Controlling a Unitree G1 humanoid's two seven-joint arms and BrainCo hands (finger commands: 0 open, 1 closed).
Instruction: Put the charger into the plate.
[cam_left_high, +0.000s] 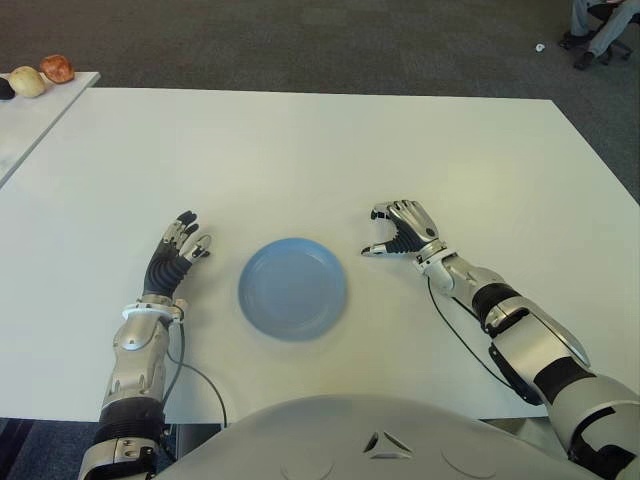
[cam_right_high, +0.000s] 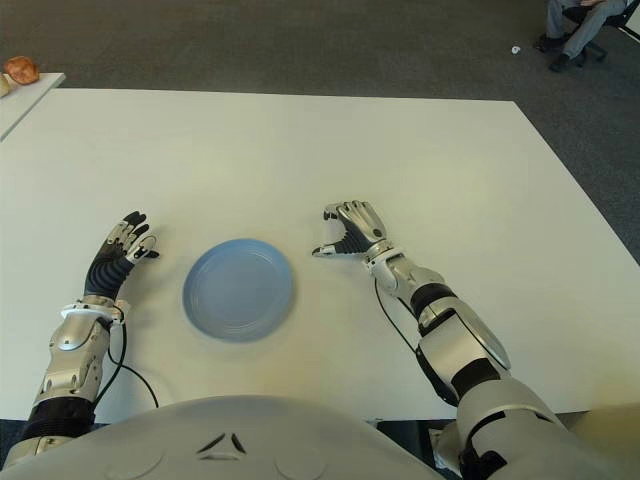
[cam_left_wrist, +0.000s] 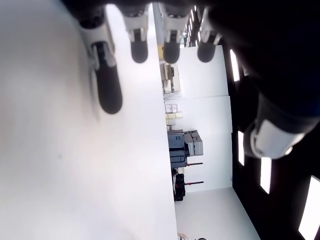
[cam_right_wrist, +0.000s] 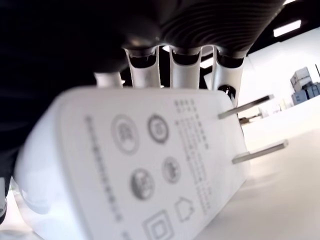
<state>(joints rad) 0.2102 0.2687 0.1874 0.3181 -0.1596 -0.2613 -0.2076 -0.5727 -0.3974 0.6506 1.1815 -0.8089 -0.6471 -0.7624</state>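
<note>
From my left eye, the blue plate (cam_left_high: 292, 287) sits on the white counter (cam_left_high: 320, 150) straight before me. My right robot hand (cam_left_high: 400, 232) is just right of the plate, palm down, fingers curled under; this view hides what they hold. My left robot hand (cam_left_high: 178, 252) is left of the plate, fingers stretched out and holding nothing. Far beyond the plate, to its left, round fruit-like things (cam_left_high: 42, 74) lie on a second white table (cam_left_high: 25, 115). Far beyond it to the right, a person's legs (cam_left_high: 598, 30) show on the dark carpet.

My right eye gives the same layout and hides the charger as well.

My left wrist view shows my fingertips (cam_left_wrist: 111, 95) straight and apart above bare counter, gripping nothing.

My right wrist view alone shows the charger (cam_right_wrist: 135, 165): a white plug block clamped in my right robot hand, fingers (cam_right_wrist: 182, 67) pressed along its far side, two flat metal prongs (cam_right_wrist: 247, 106) sticking out beside the counter. Its face carries round certification marks, a house symbol, a square symbol and small print, which I cannot read. So the charger is in my right robot hand, just right of the plate and outside it.
</note>
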